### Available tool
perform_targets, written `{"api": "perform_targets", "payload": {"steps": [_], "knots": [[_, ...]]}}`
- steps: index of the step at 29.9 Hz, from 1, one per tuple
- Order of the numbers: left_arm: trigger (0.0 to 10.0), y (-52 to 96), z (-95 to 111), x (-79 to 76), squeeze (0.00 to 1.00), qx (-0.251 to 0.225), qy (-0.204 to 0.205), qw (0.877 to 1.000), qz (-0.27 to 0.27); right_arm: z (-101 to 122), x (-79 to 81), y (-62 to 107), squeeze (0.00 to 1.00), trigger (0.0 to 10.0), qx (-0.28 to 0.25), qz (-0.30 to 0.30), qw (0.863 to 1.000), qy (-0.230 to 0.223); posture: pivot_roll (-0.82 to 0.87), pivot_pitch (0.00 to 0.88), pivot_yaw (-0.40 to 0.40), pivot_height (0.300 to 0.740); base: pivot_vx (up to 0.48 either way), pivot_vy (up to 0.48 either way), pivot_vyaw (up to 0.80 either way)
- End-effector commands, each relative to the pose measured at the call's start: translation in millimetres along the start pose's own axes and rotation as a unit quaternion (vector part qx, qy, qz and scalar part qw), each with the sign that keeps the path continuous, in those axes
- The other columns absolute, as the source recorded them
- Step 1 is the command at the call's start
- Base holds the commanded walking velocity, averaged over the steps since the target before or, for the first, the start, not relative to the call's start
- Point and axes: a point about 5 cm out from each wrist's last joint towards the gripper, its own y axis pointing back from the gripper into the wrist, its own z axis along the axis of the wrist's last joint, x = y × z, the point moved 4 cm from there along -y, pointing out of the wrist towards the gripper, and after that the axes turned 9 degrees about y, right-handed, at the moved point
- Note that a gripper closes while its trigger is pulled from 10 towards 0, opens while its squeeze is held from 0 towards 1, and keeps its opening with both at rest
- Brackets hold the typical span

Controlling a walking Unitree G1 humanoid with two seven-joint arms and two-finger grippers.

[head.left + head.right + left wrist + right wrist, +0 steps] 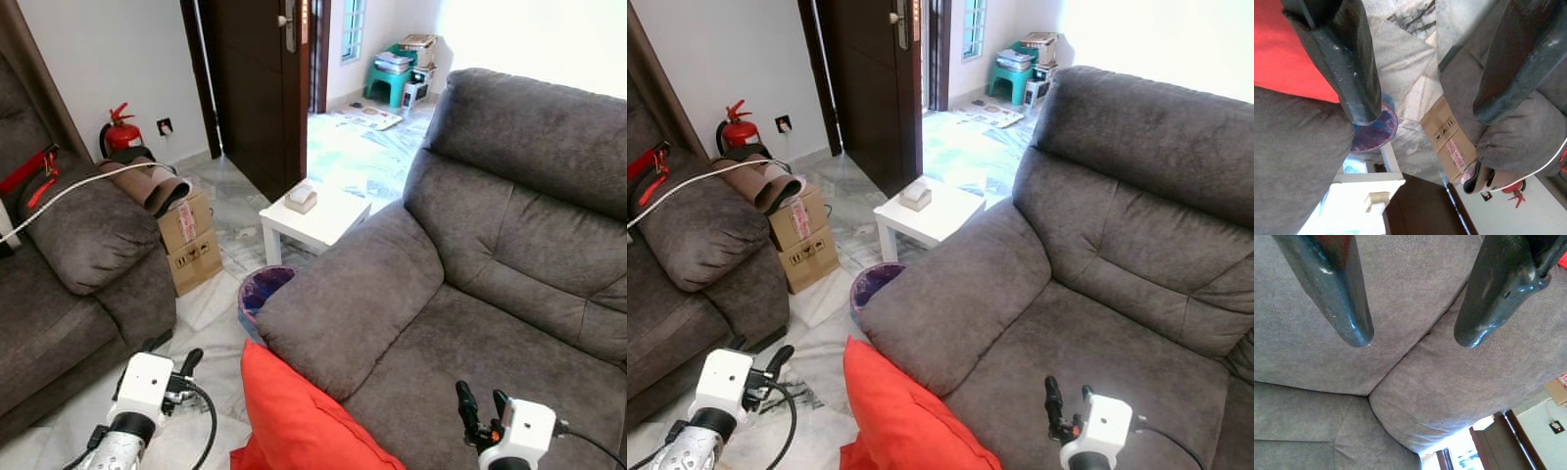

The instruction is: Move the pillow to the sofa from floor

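Red pillow (299, 416) leans against the grey sofa (490, 245) armrest front, base toward the floor, between both grippers: at 3 o'clock of the left gripper (186, 370), at 9 o'clock of the right gripper (480, 406). Plain smooth fabric, corner up, long axis running 11 to 5 o'clock. Both grippers parted, holding nothing; right hovers above the seat.

A pale marble-patterned floor (216, 304) is seen between two grey sofas. On it are stood a small white desk (313, 220) carrying a tissue box (301, 199), a purple-lined bin (261, 292) beside the near sofa (490, 284), and stacked cardboard boxes (188, 240) against the far sofa (69, 284). A red pillow (294, 421) is propped against the near sofa's armrest.
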Motion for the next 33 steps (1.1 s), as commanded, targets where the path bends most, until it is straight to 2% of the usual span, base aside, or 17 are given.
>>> {"api": "perform_targets", "payload": {"steps": [1, 4, 10, 16, 27, 33], "knots": [[10.0, -0.9, 4.3, 2.1, 0.0, -0.004, 0.0, 1.0, 0.0, -2.2, -1.0, 1.0, 0.0, 10.0, 0.004, 0.0, 1.0, -0.002, 0.12, 0.074, 0.015, 0.705, 0.0, 0.0, 0.0], [10.0, -0.1, 2.9, 1.1, 0.0, -0.001, -0.001, 1.0, -0.001, -7.0, 0.5, 1.7, 0.0, 10.0, 0.02, 0.003, 0.999, 0.027, 0.12, 0.079, 0.012, 0.705, 0.0, 0.0, 0.0], [10.0, -0.1, 2.2, -1.5, 0.0, 0.0, 0.001, 1.0, -0.003, -8.5, 4.9, -1.2, 0.0, 10.0, 0.031, 0.005, 0.999, 0.022, 0.13, 0.077, 0.009, 0.705, 0.0, 0.0, 0.0], [10.0, -2.7, 4.4, -3.2, 0.0, -0.003, 0.001, 1.0, -0.007, -3.1, 9.2, -4.9, 0.0, 10.0, 0.019, 0.011, 1.0, 0.022, 0.12, 0.073, 0.007, 0.675, 0.0, 0.0, 0.0], [10.0, -3.4, 5.8, -5.8, 0.0, -0.005, 0.001, 1.0, -0.011, -6.3, 13.7, -5.7, 0.0, 10.0, 0.032, 0.021, 0.999, 0.03, 0.12, 0.08, 0.004, 0.675, 0.0, 0.0, 0.0], [10.0, -3.0, 4.8, -6.2, 0.0, -0.003, 0.003, 1.0, -0.01, -0.9, 14.8, -5.9, 0.0, 10.0, 0.012, 0.024, 1.0, 0.017, 0.12, 0.081, 0.003, 0.635, 0.0, 0.0, 0.0]]}}
